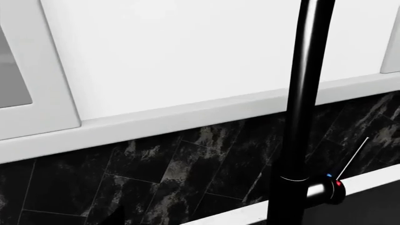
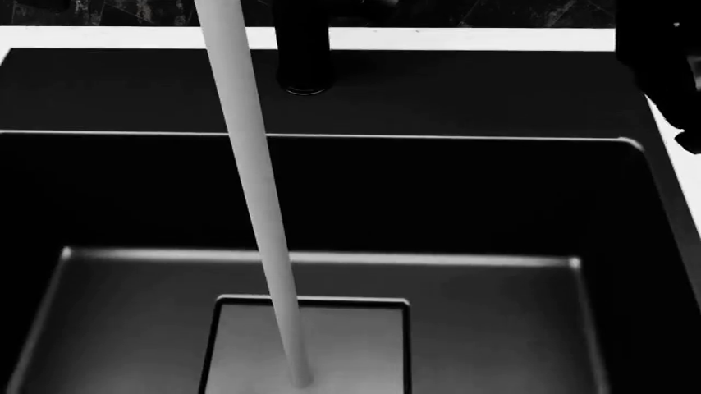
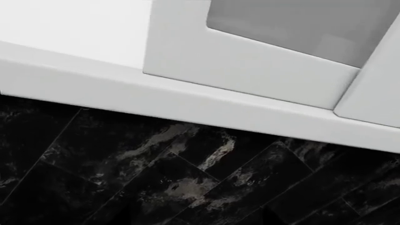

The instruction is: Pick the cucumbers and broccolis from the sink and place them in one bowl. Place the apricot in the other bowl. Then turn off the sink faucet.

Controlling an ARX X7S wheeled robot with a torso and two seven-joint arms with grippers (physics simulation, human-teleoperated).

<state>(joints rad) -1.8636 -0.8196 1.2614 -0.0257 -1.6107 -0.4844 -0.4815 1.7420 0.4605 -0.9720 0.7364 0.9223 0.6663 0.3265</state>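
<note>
Water (image 2: 258,205) runs in a white stream into the black sink (image 2: 110,189) and lands on the drain plate (image 2: 350,345). The visible part of the basin holds no cucumbers, broccolis or apricot, and both bowls are out of view. The black faucet (image 1: 304,93) rises close in the left wrist view, its side handle (image 1: 325,190) marked with red and blue dots and carrying a thin white lever (image 1: 353,157). Its base (image 2: 304,70) stands behind the basin. A dark silhouette of my right arm (image 2: 657,66) hangs at the sink's far right corner. Dark fingertips just show at the bottom edge of either wrist view.
A white counter (image 2: 493,38) runs behind the sink and along its right side. Behind it stands a black marble backsplash (image 3: 156,168) under a white window sill and frame (image 3: 250,70); the same frame (image 1: 37,93) shows left of the faucet.
</note>
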